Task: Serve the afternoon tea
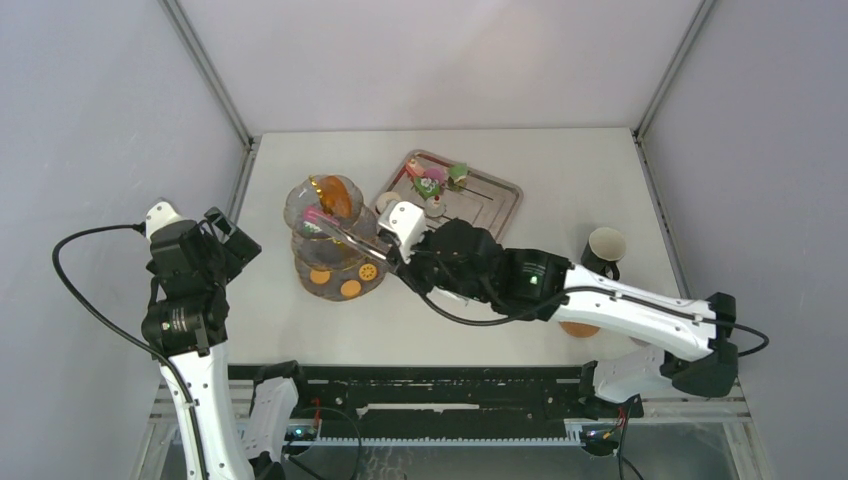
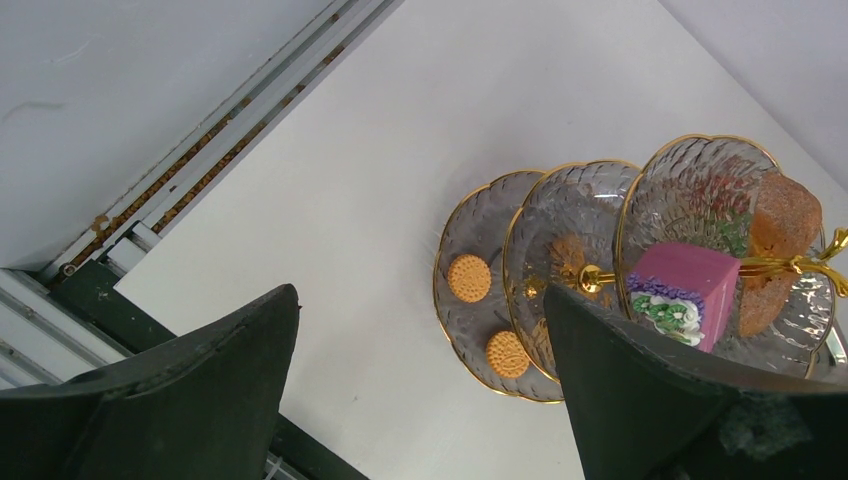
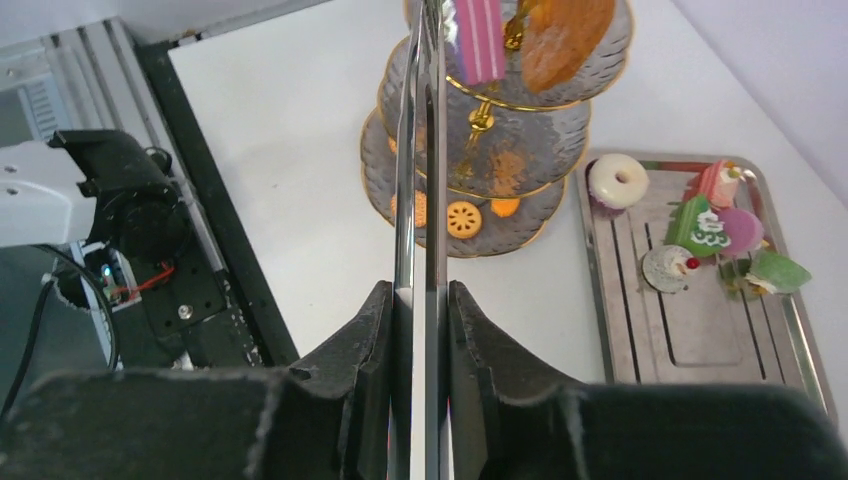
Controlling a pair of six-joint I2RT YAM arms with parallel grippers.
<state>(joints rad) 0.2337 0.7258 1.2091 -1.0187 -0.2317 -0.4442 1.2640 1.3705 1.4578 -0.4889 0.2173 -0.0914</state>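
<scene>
The three-tier glass stand (image 1: 300,262) with its gold pole stands left of centre. On its top tier sit a pink cake (image 3: 478,40) and an orange-brown cake (image 3: 560,35). Orange cookies (image 2: 469,277) lie on the bottom tier. My right gripper (image 3: 420,290) is shut on the long metal tongs (image 3: 405,150), whose arms are squeezed nearly together. Their tips reach the top tier beside the pink cake; whether they touch it I cannot tell. My left gripper (image 2: 420,295) hangs open and holds nothing, left of the stand. A white ring donut (image 3: 618,180) and small cakes (image 3: 712,225) lie on the steel tray (image 3: 700,340).
A cup (image 1: 605,248) stands at the right of the table, past my right arm. A light tan coaster (image 1: 578,329) peeks out from under that arm. The black rail (image 1: 430,405) runs along the near edge.
</scene>
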